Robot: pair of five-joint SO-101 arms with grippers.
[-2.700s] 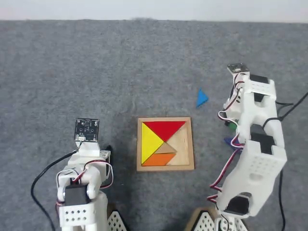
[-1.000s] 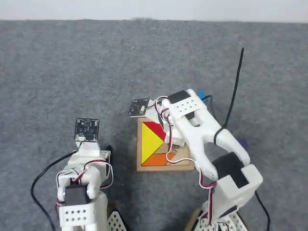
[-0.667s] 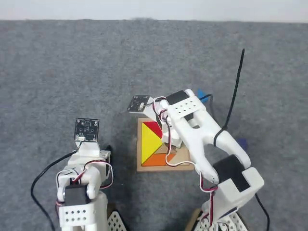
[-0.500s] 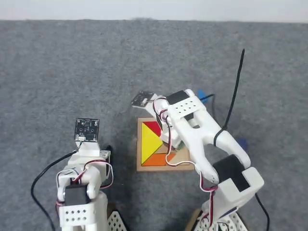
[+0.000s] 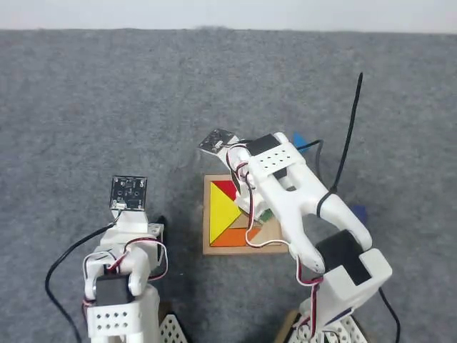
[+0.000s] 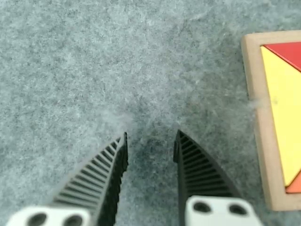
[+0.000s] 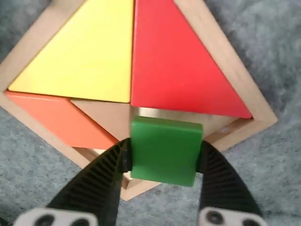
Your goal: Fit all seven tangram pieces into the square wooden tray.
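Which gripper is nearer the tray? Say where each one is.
Right. The right gripper holds a green square over the tray; the left gripper is open over the carpet beside the tray, apart from it.

Overhead, two wrist close-ups, common tray (image 5: 206, 214)

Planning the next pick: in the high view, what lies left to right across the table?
Left arm → yellow triangle → green square → blue triangle → dark blue piece.
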